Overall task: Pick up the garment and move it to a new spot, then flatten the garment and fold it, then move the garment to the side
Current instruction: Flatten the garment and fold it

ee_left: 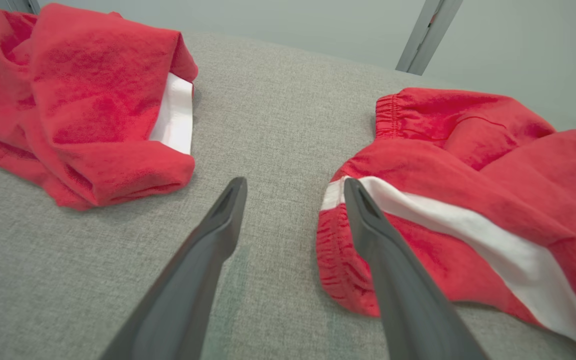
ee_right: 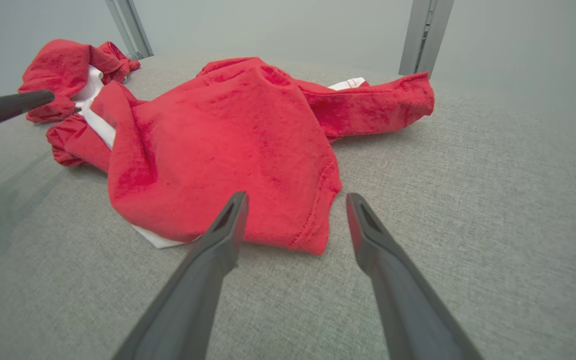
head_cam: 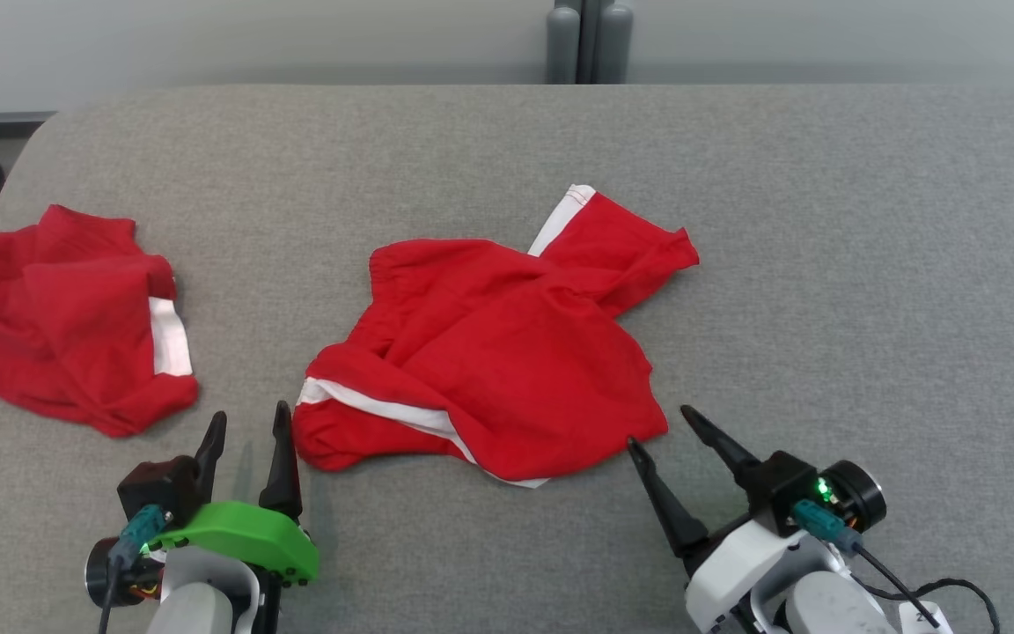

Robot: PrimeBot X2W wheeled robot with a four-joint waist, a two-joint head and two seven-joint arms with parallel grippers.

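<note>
Red white-striped shorts (head_cam: 489,370) crumpled on grey fabric tabletop (head_cam: 824,264), left gripper (head_cam: 249,427) spread wide, empty, shorts just right of its fingers, right gripper (head_cam: 661,429) spread wide, empty, shorts' hem just ahead of its tips, second red garment (head_cam: 58,317) ahead-left of left gripper.

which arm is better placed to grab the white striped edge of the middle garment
Left, probably. The left gripper is open right beside the white stripe of the middle garment; the right gripper is open too, but at the opposite hem.
</note>
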